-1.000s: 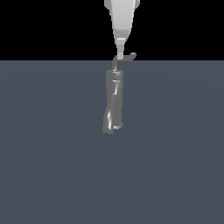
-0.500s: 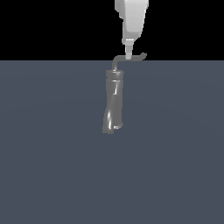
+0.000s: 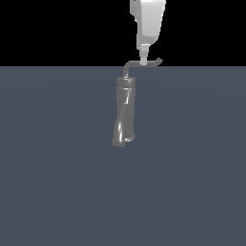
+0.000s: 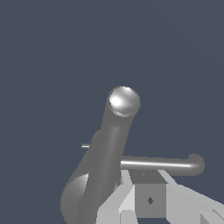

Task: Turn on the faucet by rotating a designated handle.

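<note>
1. i see the faucet (image 3: 124, 113) standing upright on the flat grey-blue floor (image 3: 57, 182), a little left of centre in the exterior view: 1 tall, slightly twisted, shiny grey column.
2. from its top rises the handle (image 3: 144, 64), a thin grey rod that bends and runs level toward the exterior view's right, ending in a small upturned tip.
3. my gripper (image 3: 143, 61) hangs straight down from above, its white body in front of the black background, and its tip meets the level run of the handle about midway along.
4. in the wrist view the faucet (image 4: 105, 162) fills the middle, seen from above with its rounded end bright, and the handle (image 4: 162, 164) runs sideways from it to a curled end.
5. the white fingers (image 4: 127, 199) sit just beside the rod in the wrist view, touching or very nearly so.
6. i cannot tell how the jaws stand: from the exterior view they look narrow, but neither picture shows the gap clearly, nor whether the rod is pinched.
</note>
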